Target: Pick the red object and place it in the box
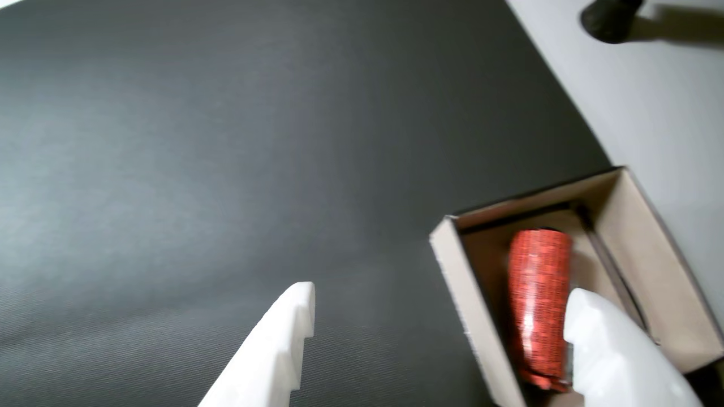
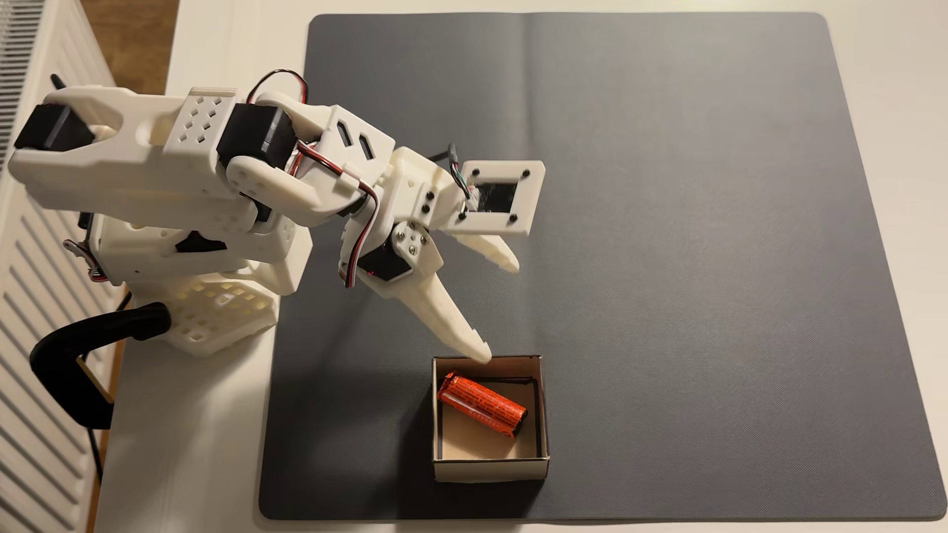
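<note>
The red object [image 2: 481, 403], an orange-red cylinder with dark print, lies slantwise inside the box [image 2: 490, 467], a small open cardboard box near the mat's front edge. In the wrist view the red object [image 1: 538, 294] rests on the floor of the box [image 1: 656, 254] at the lower right. My white gripper [image 2: 501, 311] hangs open above the box's far rim, one fingertip [image 2: 479, 352] over the rim, the other [image 2: 508, 262] out over the mat. Nothing sits between the fingers. The wrist view has the gripper [image 1: 444, 308] spread wide, its right finger [image 1: 611, 350] covering part of the red object.
A dark grey mat [image 2: 667, 205] covers most of the white table [image 2: 195, 451]. The arm's base [image 2: 205, 287] and a black clamp [image 2: 87, 353] stand at the left. A dark round item [image 1: 608, 20] lies off the mat in the wrist view's top right.
</note>
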Motion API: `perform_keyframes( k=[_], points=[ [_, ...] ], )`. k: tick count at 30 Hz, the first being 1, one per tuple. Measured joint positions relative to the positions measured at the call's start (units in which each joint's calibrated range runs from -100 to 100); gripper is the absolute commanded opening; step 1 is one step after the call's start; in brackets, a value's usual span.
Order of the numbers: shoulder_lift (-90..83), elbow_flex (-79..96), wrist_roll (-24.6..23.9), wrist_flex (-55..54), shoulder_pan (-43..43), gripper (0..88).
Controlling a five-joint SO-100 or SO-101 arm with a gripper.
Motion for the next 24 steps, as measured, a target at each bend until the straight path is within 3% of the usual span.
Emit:
perform_keyframes(
  k=[6, 14, 24],
  points=[
    [0.0, -3.74, -1.03, 1.91, -6.31, 0.0],
    [0.0, -5.02, -1.08, 11.48, -6.31, 2.5],
    [0.0, 2.01, -0.81, 12.78, -6.68, 2.8]
  ],
)
